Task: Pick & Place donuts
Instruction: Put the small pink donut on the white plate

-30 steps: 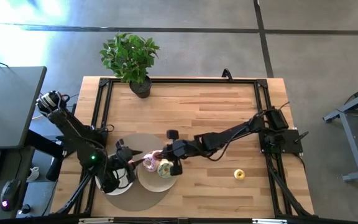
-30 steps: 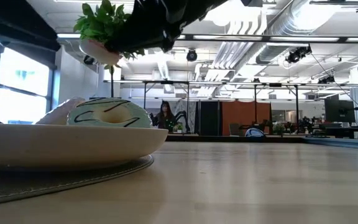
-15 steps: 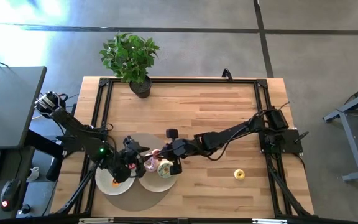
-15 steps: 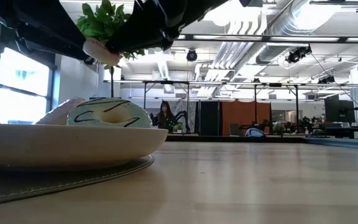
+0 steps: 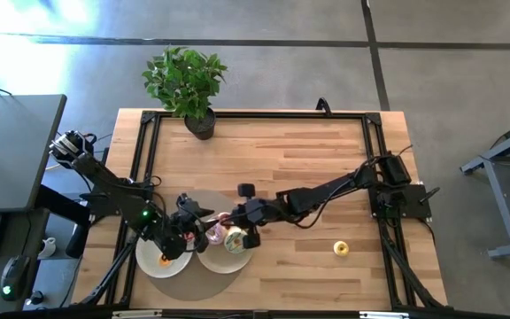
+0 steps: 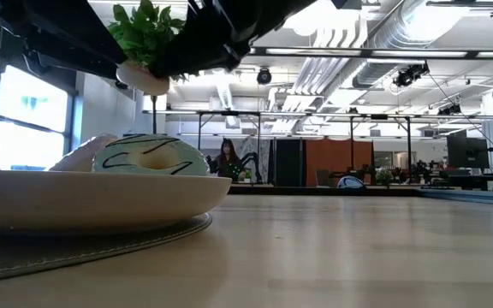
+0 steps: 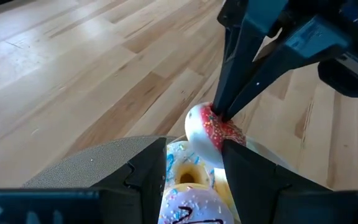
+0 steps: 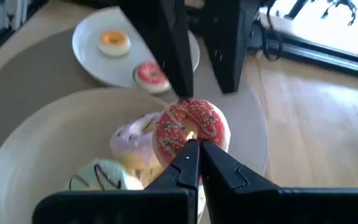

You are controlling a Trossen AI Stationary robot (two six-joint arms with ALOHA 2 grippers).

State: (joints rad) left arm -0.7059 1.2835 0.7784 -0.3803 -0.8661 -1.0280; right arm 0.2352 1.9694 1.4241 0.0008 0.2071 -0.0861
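Two grippers: meet over the same red-sprinkled donut [image 8: 191, 129] above the larger plate [image 8: 23, 155], at the near-left part of the table [image 5: 308, 159].
Right gripper [image 8: 194, 149]: fingers pinched together on the edge of the red-sprinkled donut, holding it upright on its rim just above the other donuts.
Left gripper [image 7: 194, 163]: fingers spread apart on either side of that same donut; from the right wrist view its two dark fingers [image 8: 166, 43] stand just behind the ring, one tip touching its top edge.
Larger plate: carries a lilac-frosted donut [image 8: 129, 143] and a pale green donut with dark stripes [image 8: 101, 175], side by side under the held ring.
Small plate [image 8: 89, 53]: sits just beside the larger one on a round grey mat [image 5: 204, 200], with an orange mini donut [image 8: 114, 41] and a red mini donut [image 8: 150, 74] on it.
Yellow mini donut [image 5: 341, 248]: lies alone on the bare wood, well apart to the right.
Potted plant [image 5: 186, 84]: stands at the far-left corner.
Low view: the striped green donut rests in the plate, dark arm parts above it.
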